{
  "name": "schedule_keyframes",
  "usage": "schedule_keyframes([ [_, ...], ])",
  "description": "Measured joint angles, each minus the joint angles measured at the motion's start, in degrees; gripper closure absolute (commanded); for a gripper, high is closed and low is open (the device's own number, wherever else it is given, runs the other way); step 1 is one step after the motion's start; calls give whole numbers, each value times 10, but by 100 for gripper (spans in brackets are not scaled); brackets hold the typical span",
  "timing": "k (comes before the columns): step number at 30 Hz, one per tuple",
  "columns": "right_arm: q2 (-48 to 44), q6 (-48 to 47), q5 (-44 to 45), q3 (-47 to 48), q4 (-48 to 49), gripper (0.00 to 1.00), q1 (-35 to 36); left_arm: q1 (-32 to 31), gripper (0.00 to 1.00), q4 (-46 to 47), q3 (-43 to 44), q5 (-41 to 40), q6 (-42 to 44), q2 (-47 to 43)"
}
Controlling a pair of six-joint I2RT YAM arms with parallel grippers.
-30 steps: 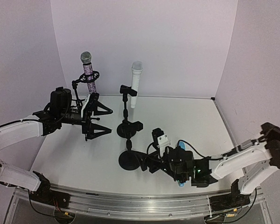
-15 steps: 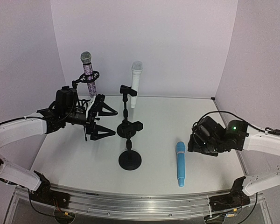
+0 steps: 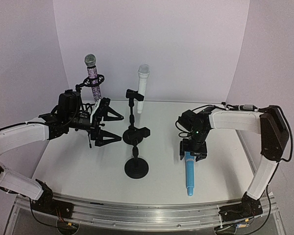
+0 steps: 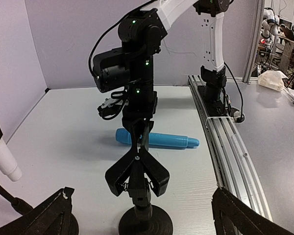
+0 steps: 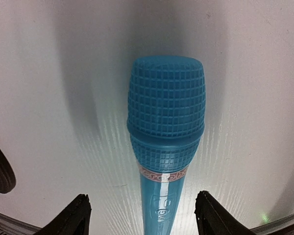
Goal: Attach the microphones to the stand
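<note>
Right tool apart, poised over blue mic lying on table. Mic likely light, rigid, slick; may roll. Grip handle just below head.

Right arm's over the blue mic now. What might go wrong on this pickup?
The right fingers straddle the blue microphone just below its head, far from its middle, so the handle may droop once lifted. It is round and lies loose on the table, so an uneven squeeze might roll it away.

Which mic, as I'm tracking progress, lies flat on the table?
The blue mic, lying flat under the right pincer; the purple mic and white mic stand upright.
</note>
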Motion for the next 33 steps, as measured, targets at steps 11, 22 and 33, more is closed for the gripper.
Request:
schedule_keyframes([
  [11,53,-16,-13,-7,1,46,-9,0,1,-1,0,0,-1,0],
  [22,74,-25,-10,-26,27,98,-13,0,1,-2,0,1,-1,0],
  [33,-15,-86,43,-19,34,100,-16,-10,0,-35,23,-2,7,19],
])
